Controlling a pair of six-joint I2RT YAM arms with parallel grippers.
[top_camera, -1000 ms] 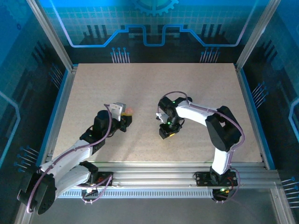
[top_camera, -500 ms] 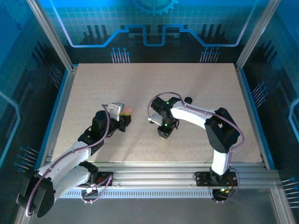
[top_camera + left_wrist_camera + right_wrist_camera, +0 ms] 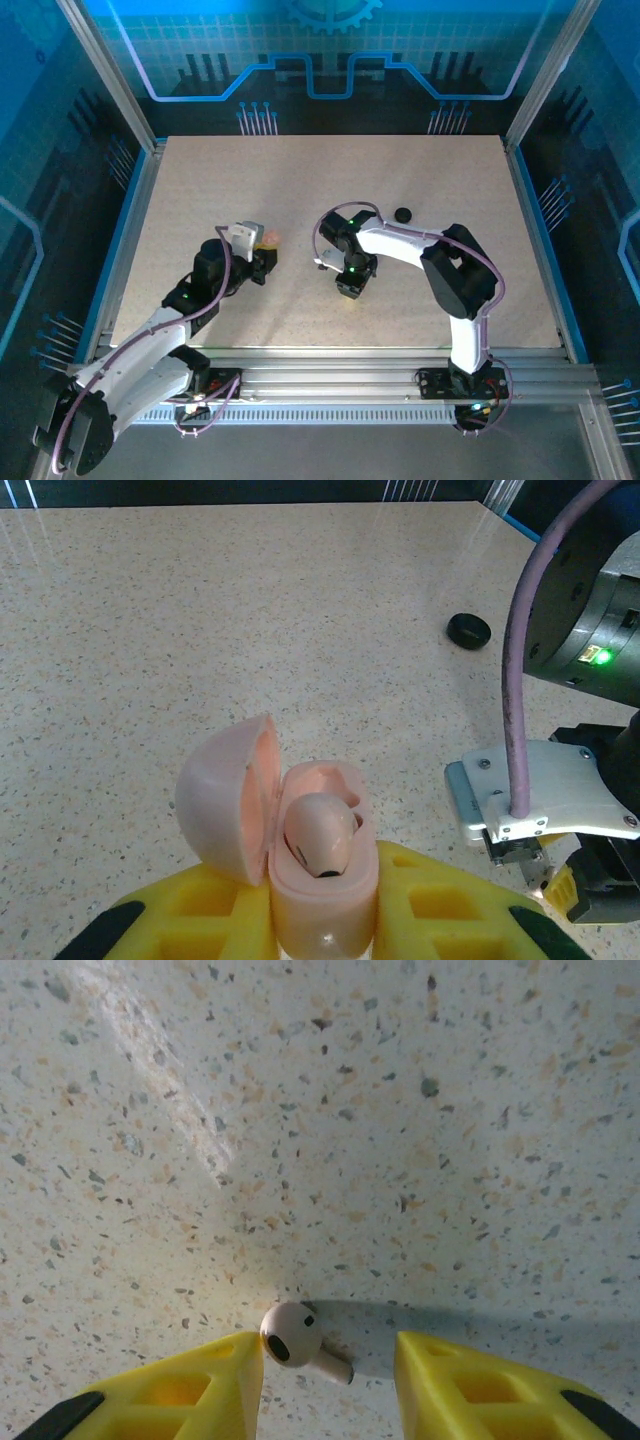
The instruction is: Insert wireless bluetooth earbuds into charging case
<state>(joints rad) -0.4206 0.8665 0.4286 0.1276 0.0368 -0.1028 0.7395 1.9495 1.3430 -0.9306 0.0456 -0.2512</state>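
A pink charging case [image 3: 325,885] stands upright between my left gripper's [image 3: 325,925] yellow fingers, which are shut on it. Its lid [image 3: 222,800] hangs open to the left, and one whitish earbud [image 3: 320,835] sits in the near socket. From above, the case [image 3: 271,238] shows at the left gripper's [image 3: 262,252] tip. A second whitish earbud [image 3: 292,1336] lies on the table between my right gripper's [image 3: 328,1378] open fingers. It touches the left finger [image 3: 215,1380], with a gap to the right finger [image 3: 470,1380]. The right gripper [image 3: 350,288] points down at mid-table.
A small round black puck [image 3: 403,214] lies on the speckled table behind the right arm, and also shows from the left wrist as the black puck [image 3: 468,630]. The right arm's wrist and white camera plate [image 3: 545,795] stand close on the right of the case.
The right arm has swung a little to the left, toward the left gripper, uncovering the black puck behind it. The left arm has shifted only slightly, still holding the case.
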